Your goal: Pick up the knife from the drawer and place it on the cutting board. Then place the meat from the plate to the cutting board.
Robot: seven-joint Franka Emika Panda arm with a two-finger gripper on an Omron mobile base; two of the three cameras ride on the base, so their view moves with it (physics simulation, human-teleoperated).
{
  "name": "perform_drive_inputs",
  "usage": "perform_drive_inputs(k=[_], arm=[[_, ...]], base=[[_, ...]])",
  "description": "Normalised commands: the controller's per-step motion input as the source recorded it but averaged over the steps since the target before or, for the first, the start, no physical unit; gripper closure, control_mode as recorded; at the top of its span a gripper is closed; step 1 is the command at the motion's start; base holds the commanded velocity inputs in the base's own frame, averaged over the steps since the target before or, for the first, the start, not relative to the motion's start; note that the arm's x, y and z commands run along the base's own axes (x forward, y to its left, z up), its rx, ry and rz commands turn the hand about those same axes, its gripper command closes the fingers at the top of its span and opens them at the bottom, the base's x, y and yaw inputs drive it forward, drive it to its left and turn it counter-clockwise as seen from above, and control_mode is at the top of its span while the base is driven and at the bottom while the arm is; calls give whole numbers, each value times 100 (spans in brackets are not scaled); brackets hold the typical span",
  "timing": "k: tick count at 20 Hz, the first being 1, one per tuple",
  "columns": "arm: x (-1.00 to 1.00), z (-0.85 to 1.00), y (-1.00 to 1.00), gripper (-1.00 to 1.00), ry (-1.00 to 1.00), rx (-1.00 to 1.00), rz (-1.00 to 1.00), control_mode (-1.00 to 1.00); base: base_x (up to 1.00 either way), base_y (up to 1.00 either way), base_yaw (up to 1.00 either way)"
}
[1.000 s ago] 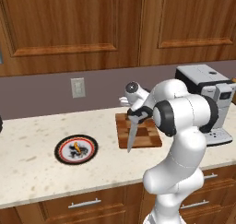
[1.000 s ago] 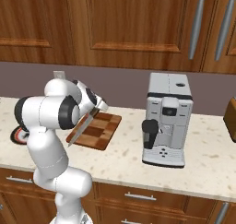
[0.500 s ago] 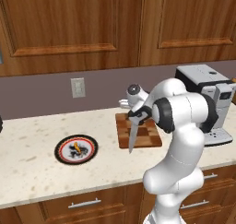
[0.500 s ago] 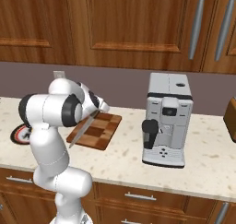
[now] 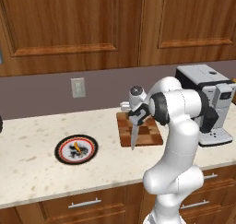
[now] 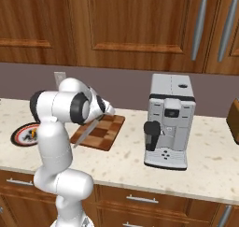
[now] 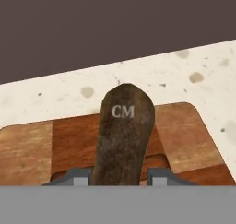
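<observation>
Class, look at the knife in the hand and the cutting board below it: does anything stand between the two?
Nothing visible does. The hand grips the knife by its handle, blade pointing down over the cutting board, whose top is bare. The meat sits on the plate, well off to the side.

Left base view: set behind the arm on its left, looking forward and down across the counter (image 5: 32, 172) toward the wall cabinets, at middle distance. Right base view: set behind the arm on its right, same forward-down aim. Both share the cutting board (image 5: 145, 131), the coffee machine (image 6: 169, 127) and the plate (image 5: 76, 149). Hand view: mounted on the tool (image 7: 120, 176), very near, looking along the knife (image 7: 123, 135) handle at the board's far edge, counter and wall.
</observation>
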Motion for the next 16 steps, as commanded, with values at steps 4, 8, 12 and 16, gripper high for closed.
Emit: perform_drive_inputs(k=[4,8,12,16], arm=[[18,-46,-21,100,8,0,10,-100],[6,-51,-4,100,1,0,9,-100],[0,-46,0,100,0,0,9,-100],[0,-43,0,-100,0,0,8,-100]], base=[[0,0,0],[0,0,0],[0,0,0],[0,0,0]])
